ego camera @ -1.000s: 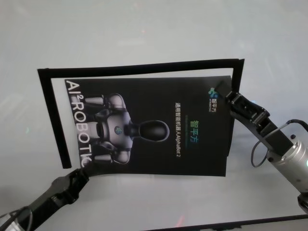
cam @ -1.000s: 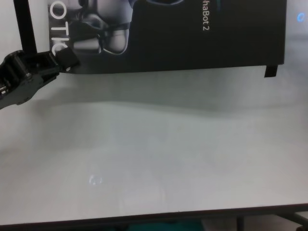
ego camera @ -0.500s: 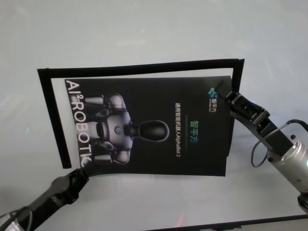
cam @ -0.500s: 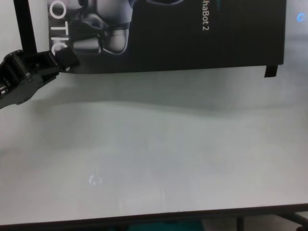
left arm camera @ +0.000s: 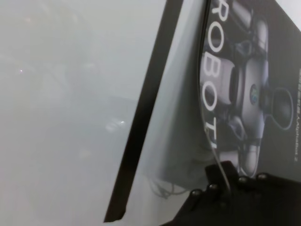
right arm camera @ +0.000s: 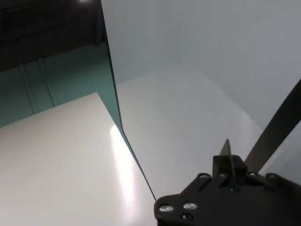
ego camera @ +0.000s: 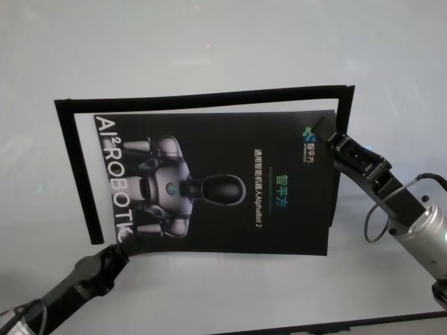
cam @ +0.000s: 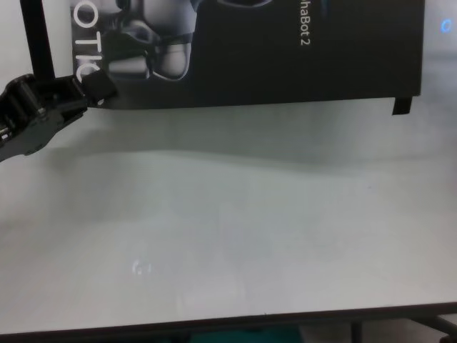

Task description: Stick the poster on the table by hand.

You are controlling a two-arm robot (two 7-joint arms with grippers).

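Observation:
The black poster (ego camera: 223,181) with a grey-white robot picture and white lettering hangs over the pale table (ego camera: 209,42). Long black tape strips (ego camera: 202,100) run along its far, left and right sides. My left gripper (ego camera: 115,252) is shut on the poster's near left corner; it also shows in the chest view (cam: 93,89) and the left wrist view (left arm camera: 221,181). My right gripper (ego camera: 334,143) is shut on the poster's right edge near the far corner, seen edge-on in the right wrist view (right arm camera: 228,162). The poster (cam: 285,57) casts a shadow on the table below its near edge.
The table's dark near edge (cam: 214,325) runs along the bottom of the chest view. The end of the right tape strip shows past the poster's edge by its near right corner. The right wrist view shows a table edge (right arm camera: 127,136) with teal floor (right arm camera: 61,80) beyond.

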